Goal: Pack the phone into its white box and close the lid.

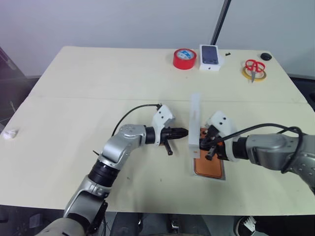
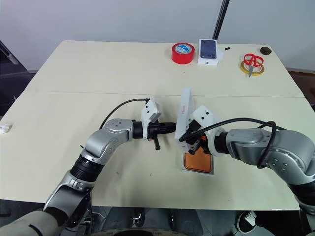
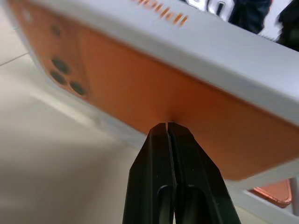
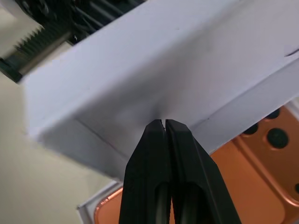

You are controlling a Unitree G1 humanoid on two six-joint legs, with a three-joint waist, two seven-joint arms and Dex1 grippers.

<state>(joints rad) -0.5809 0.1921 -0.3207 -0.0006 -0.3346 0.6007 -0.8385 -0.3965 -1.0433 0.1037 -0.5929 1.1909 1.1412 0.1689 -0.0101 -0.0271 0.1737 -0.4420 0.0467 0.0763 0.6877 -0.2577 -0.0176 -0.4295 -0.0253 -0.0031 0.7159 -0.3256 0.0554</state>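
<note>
Two arms are clad in silver-grey metal with black joint rings. White wrist housings and looping black cables are seen. Each claw, left claw (image 1: 181, 132) and right claw (image 1: 209, 147), is formed of two black fingers.

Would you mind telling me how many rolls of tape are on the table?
2: a red roll at the far edge beside the box with a dark phone picture, and a yellow roll under the red scissors far right.

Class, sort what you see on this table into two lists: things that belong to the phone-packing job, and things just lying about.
For the job:
phone
white box
lid

Lying about:
red tape roll
box with a dark phone picture
scissors
yellow tape ring
</note>
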